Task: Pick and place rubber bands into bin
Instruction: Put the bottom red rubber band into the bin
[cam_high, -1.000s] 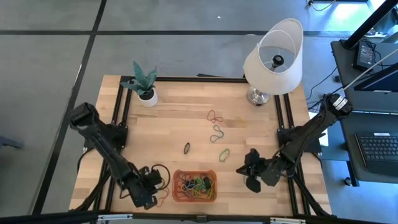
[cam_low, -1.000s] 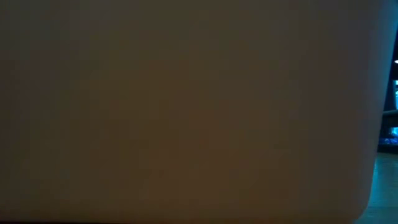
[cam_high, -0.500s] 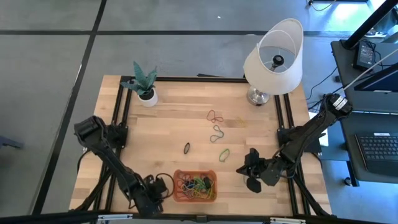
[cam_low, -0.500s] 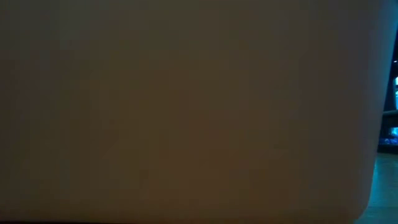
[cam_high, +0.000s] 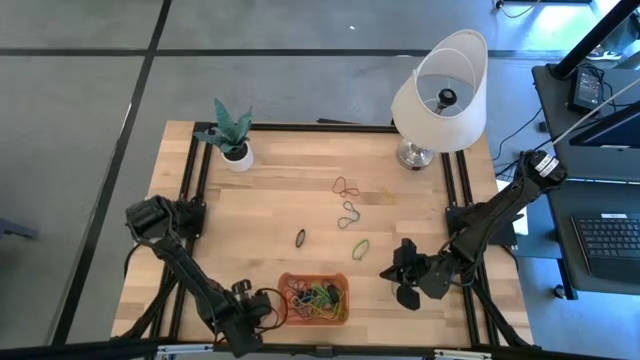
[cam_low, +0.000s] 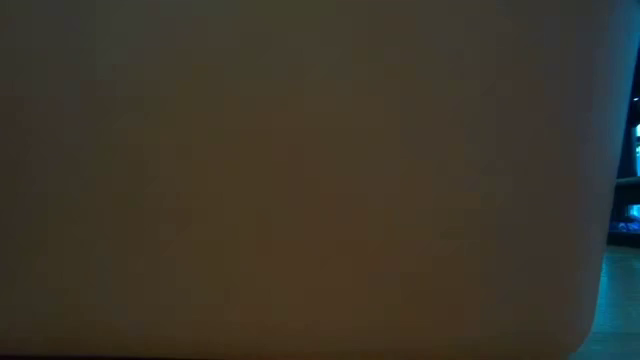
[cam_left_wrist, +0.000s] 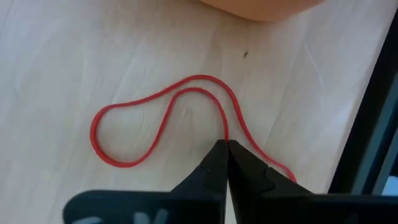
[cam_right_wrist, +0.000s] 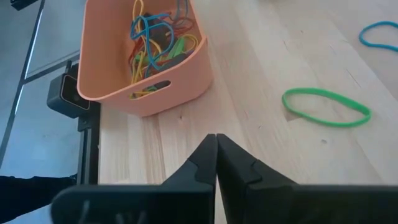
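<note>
The orange bin (cam_high: 314, 277) sits near the table's near edge and holds several coloured rubber bands (cam_right_wrist: 155, 37). Just left of it a red rubber band (cam_left_wrist: 124, 118) lies flat on the wood, with my left gripper (cam_left_wrist: 225, 146) shut on it and pointing steeply down. More rubber bands lie loose on the table: a green one (cam_high: 361, 245), a dark one (cam_high: 300, 237) and two farther off (cam_high: 347, 200). My right gripper (cam_high: 400, 282) hangs shut and empty over the table, right of the bin. My left gripper pinches the red rubber band between its two fingertips where the loop's two strands run close together (cam_left_wrist: 224, 132). The fingers come from above, slanting down. The band lies slack on the table, its wide loop (cam_left_wrist: 102, 140) spread out beside the tips.
A white lamp (cam_high: 440, 90) stands at the far right and a small potted plant (cam_high: 232, 135) at the far left. The black frame rail (cam_left_wrist: 373, 124) runs close by the left gripper. The low view is blocked by a dark surface.
My left gripper has sunk toward the table and shifted toward the near edge, ending beside the bin's left wall. The right arm has kept still.
</note>
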